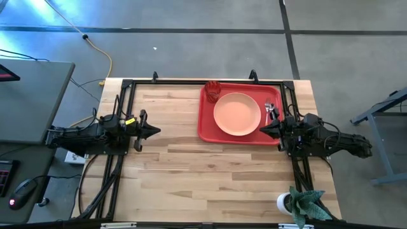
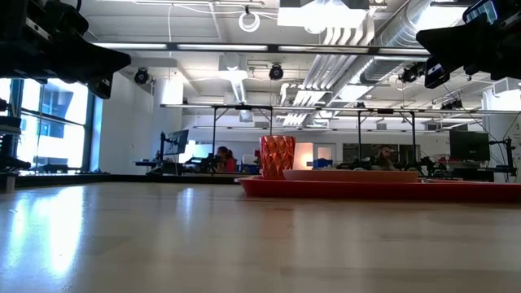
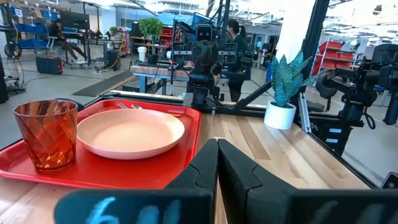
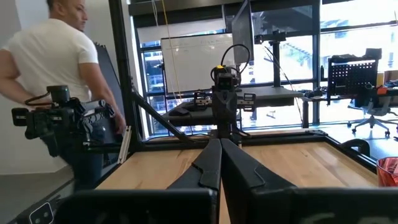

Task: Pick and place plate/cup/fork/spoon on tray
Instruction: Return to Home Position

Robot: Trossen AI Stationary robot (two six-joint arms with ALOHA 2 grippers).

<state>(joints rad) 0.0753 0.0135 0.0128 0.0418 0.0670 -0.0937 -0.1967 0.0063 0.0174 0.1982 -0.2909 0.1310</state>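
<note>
On the tray [image 1: 205, 130] sit plate [image 1: 236, 114], cup [image 1: 212, 90], fork [image 1: 268, 108] and spoon [image 1: 274, 114], nearest the right gripper [image 1: 263, 129]; both it and left gripper [image 1: 156, 131] are closed, empty.

Two blk arms [image 1: 95, 135], yellow tag on left.

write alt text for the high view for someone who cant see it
A red tray at the wooden table's far edge holds a peach plate, a red cup and cutlery. Both arms wait at the sides, left pincer and right pincer shut.
</note>
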